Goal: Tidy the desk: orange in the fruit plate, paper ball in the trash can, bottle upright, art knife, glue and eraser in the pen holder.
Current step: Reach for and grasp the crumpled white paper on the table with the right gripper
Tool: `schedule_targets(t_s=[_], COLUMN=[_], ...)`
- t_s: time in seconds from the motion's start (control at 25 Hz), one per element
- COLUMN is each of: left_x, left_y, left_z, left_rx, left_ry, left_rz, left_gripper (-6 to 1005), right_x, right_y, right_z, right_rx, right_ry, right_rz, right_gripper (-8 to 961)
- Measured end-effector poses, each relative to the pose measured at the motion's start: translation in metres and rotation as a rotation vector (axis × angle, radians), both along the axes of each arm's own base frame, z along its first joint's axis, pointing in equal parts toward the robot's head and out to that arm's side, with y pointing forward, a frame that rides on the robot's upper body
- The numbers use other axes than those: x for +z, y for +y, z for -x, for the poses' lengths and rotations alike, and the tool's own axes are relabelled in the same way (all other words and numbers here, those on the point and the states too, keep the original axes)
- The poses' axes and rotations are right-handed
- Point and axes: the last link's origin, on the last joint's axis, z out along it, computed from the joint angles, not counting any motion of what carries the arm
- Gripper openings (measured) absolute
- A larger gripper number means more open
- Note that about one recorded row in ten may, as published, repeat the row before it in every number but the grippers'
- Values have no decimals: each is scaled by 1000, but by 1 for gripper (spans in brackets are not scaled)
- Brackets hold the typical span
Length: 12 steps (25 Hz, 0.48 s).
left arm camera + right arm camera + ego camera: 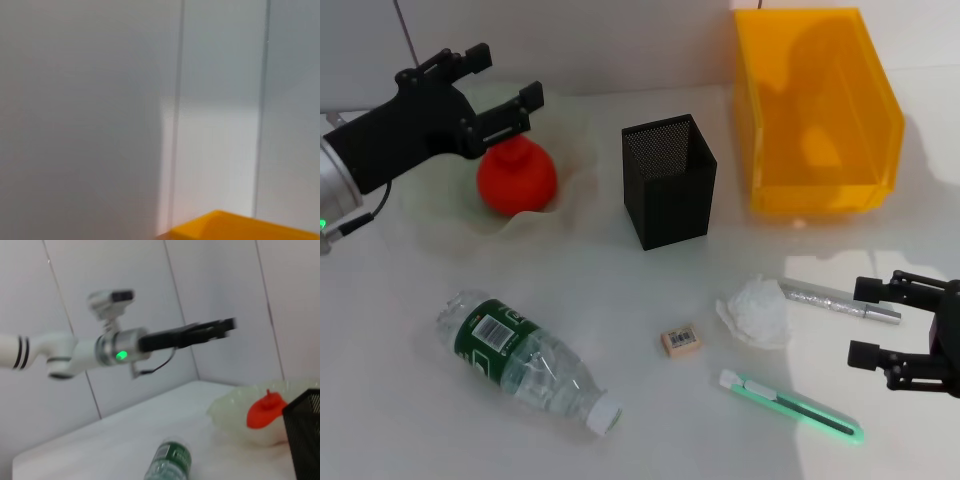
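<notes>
Left tool (500,85) open just above orange (517,176) in fruit plate (440,205)

Bottle (525,360) is showing clear glossy plastic, crinkled. Pen holder (669,180) is looking like matt black metal mesh. Bin (814,110) far right is showing smooth glossy yellow plastic. Paper ball (755,311) is looking rough, crumpled. Table (440,430) is looking smooth, matt white.

Bright, even light fills the head view; the white table (620,420) is washed pale, with a brighter patch at lower right. A soft arm-shaped shadow falls inside the yellow bin (815,110) at upper right. The right wrist view is motion-blurred; the left wrist view is soft and dim.
</notes>
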Motion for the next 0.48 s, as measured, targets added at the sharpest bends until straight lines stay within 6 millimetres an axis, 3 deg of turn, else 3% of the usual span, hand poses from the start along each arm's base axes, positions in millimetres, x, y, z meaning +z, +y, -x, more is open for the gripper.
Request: schedule_targets(t_s=[0.04,0.08,0.12,0.16,0.2,0.24,0.28,0.4,0.48], left_x=[0,2,2,5,5,5,5,-1,-8], left_y=[0,-23,-23,-50,-50,-57,-71,-95,-105], left_z=[0,3,3,10,10,12,17,28,36], left_rx=[0,-71,-71,-134,-134,-145,-163,-188,-184], left_ry=[0,-35,-35,-57,-57,-60,-65,-35,2], left_rz=[0,47,47,91,91,103,128,208,259], left_gripper=[707,720,734,747,761,774,788,815,815], right_x=[0,5,13,22,22,45,45,70,82], right_y=[0,0,1,2,2,11,11,29,49], right_z=[0,2,5,10,10,21,21,39,65], right_rx=[0,-2,-1,-4,-4,-30,-30,-91,-139], right_ry=[0,23,46,65,65,65,65,17,-92], right_rz=[0,-10,-15,-8,-8,34,34,94,182], right_gripper=[826,826,826,826,826,826,826,826,826])
